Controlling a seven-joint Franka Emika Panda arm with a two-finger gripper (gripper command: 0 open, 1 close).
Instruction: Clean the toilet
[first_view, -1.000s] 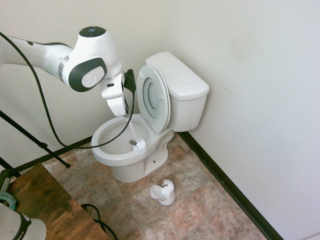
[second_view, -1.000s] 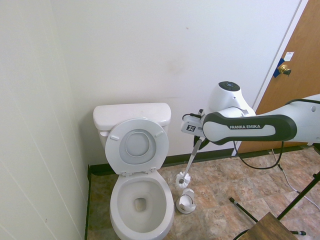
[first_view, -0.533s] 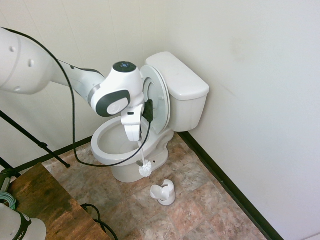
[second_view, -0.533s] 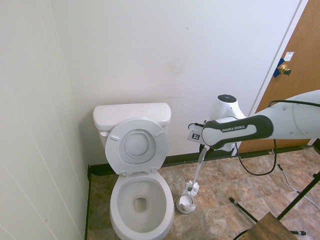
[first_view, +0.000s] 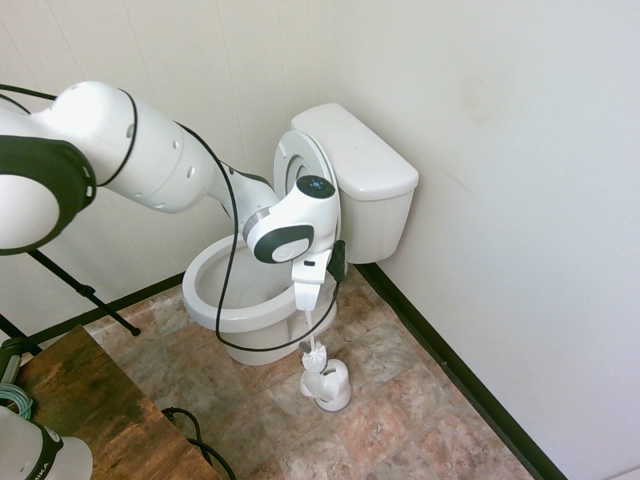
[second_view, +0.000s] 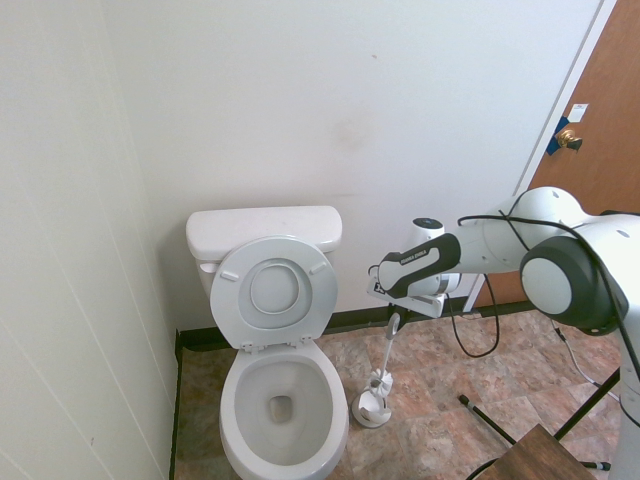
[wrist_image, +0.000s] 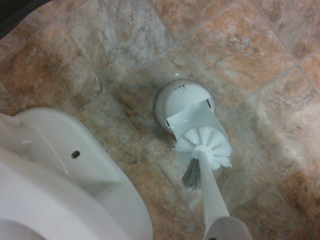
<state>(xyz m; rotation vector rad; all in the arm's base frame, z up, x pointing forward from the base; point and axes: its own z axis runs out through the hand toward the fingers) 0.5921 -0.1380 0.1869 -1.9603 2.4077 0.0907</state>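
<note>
The toilet (first_view: 235, 300) stands in the corner with its seat and lid (second_view: 275, 293) raised against the tank (first_view: 355, 160). Its base (wrist_image: 60, 175) shows in the wrist view. My gripper (first_view: 310, 310) hangs beside the bowl, over the floor, shut on the handle of a white toilet brush (first_view: 314, 352). The brush points down, its bristle head (wrist_image: 202, 146) just above the opening of the white holder cup (wrist_image: 182, 106) on the floor. In the second exterior view the gripper (second_view: 393, 322) holds the brush (second_view: 380, 380) over the cup (second_view: 370, 406), to the right of the bowl (second_view: 283, 410).
Brown stone-look tiles (first_view: 400, 410) cover the floor. White walls close in behind and beside the toilet, with a dark baseboard (first_view: 450, 375). A wooden table corner (first_view: 90, 400) sits at the near left. A wooden door (second_view: 600, 120) stands at the far right.
The arm has lowered the brush beside the toilet until the head is just above the holder cup.
</note>
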